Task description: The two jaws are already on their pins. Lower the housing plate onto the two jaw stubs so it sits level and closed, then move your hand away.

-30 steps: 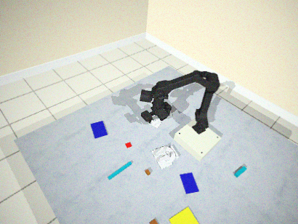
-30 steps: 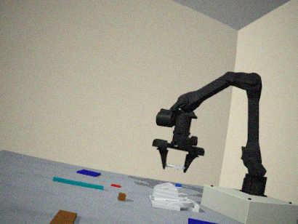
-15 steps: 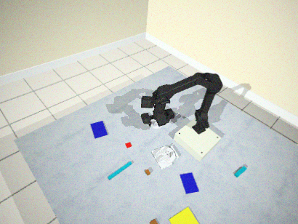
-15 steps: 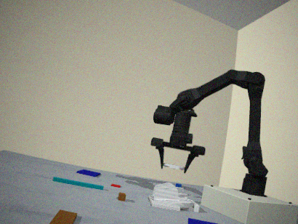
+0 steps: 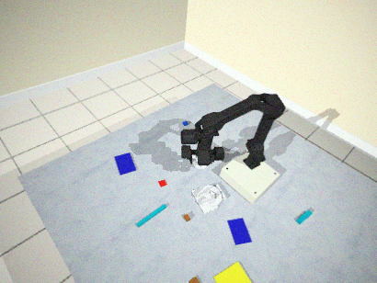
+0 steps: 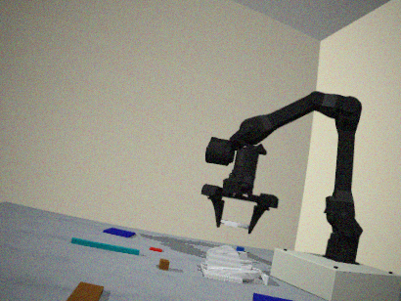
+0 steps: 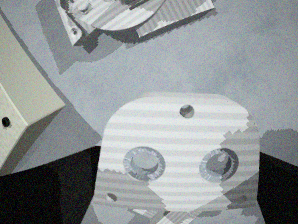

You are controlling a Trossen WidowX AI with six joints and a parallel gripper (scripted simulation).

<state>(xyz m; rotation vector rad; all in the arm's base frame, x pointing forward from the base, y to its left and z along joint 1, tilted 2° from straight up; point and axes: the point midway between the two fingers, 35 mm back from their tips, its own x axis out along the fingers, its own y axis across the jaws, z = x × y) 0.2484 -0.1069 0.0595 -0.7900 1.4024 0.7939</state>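
Note:
The white housing plate [image 6: 235, 225] [image 7: 180, 137] is held between the fingers, roughly flat, with two large ringed holes and a smaller hole visible in the wrist view. My gripper [image 6: 235, 229] is shut on the plate, well above the table. The white gripper assembly [image 5: 209, 198] [image 6: 227, 266] [image 7: 120, 17] stands on the mat, off to one side of the held plate and lower. It is cut off at the top of the wrist view. Its jaws and stubs cannot be told apart clearly.
The cream base box [image 5: 248, 181] [image 6: 300, 274] [image 7: 30, 90] of the arm stands close to the assembly. A small brown block [image 5: 187, 217] [image 6: 164, 264], a teal bar [image 5: 152, 215] [image 6: 105, 246], a red piece [image 5: 162, 183] and blue slabs [image 5: 125, 164] [image 5: 239, 231] lie around.

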